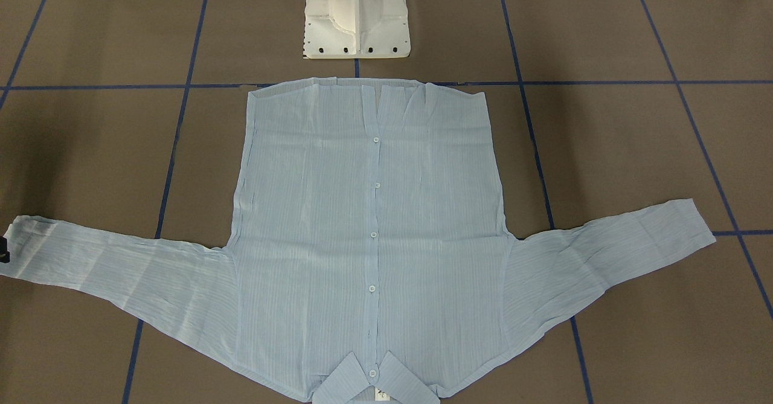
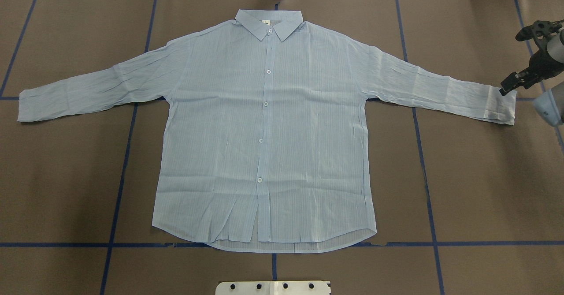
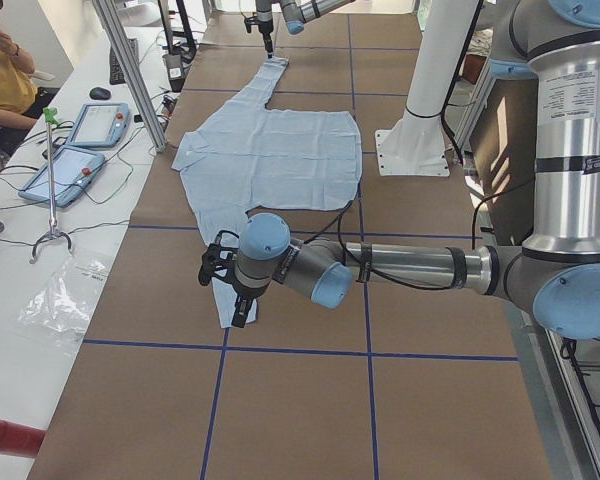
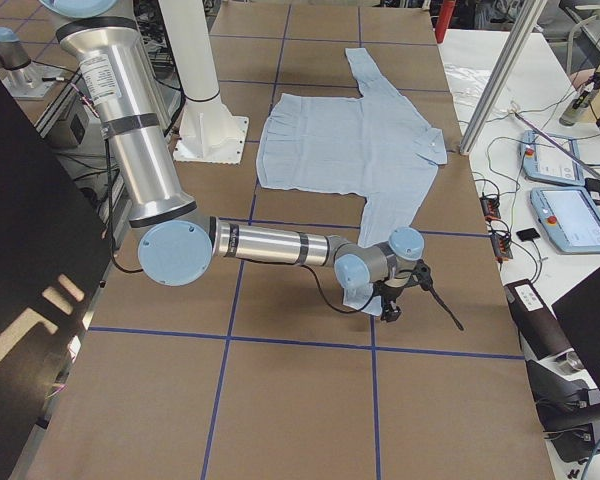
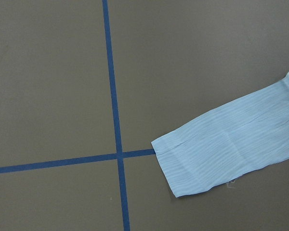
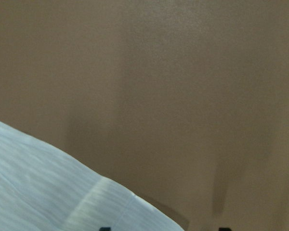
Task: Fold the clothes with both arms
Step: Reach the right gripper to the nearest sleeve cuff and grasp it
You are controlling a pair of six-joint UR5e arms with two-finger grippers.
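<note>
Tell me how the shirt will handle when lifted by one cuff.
Likely floppy: the shirt lies fully flat and crinkled. Probably light, since the fabric looks thin. The sleeve would likely rise first, the rest dragging across the table.

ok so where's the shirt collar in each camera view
front-facing: collar, bottom centre
overhead: collar, top centre
left side: collar, upper left
right side: collar, upper right
left wrist, right wrist: not in view
landmark: white base, on the side opposite the collar
</note>
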